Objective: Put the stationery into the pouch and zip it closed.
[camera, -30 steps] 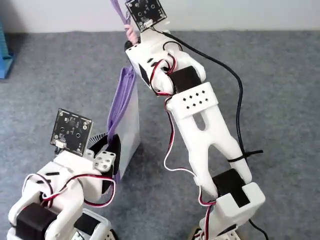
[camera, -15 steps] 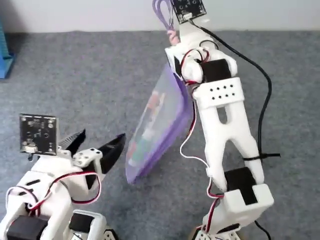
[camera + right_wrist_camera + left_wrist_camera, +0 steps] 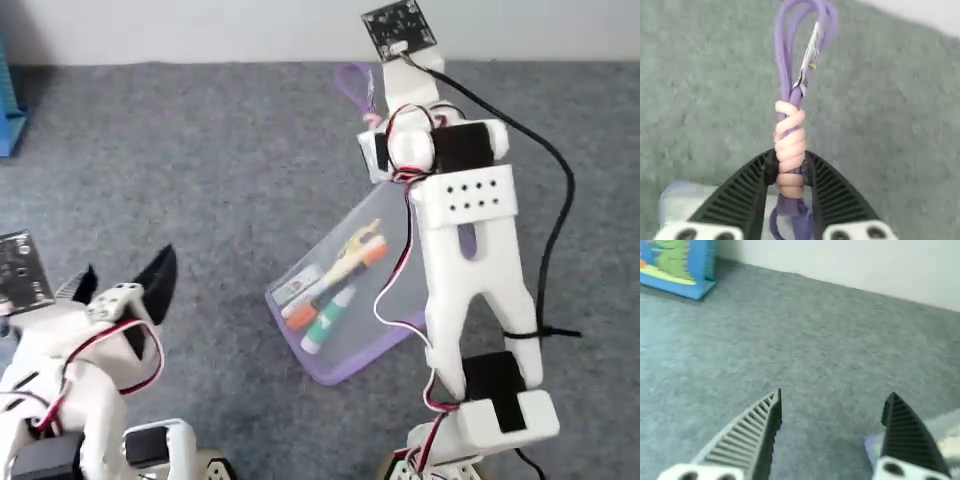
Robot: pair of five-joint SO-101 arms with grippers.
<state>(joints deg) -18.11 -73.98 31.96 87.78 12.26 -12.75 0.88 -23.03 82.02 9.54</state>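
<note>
A clear pouch with purple trim (image 3: 372,300) hangs tilted from my right gripper beside the right arm, with several markers (image 3: 335,290) inside it. My right gripper (image 3: 790,160) is shut on the pink coiled zipper pull (image 3: 790,145), from which a purple cord loop (image 3: 790,50) sticks out. From above, that gripper (image 3: 372,120) sits at the pouch's far end, the loop (image 3: 352,85) beyond it. My left gripper (image 3: 125,270) stands open and holds nothing, left of the pouch and apart from it. Between its fingertips (image 3: 835,397) is bare carpet, with a pouch corner (image 3: 950,430) at the edge.
A blue box (image 3: 675,265) with a green picture stands against the white wall at the far left (image 3: 8,100). Grey carpet (image 3: 200,180) covers the area between the arms and the wall. The right arm's cables (image 3: 545,200) hang along its right side.
The right arm swung right and tilted the pouch over from upright. My left gripper let go of the pouch's lower end, opened, and drew back to the left.
</note>
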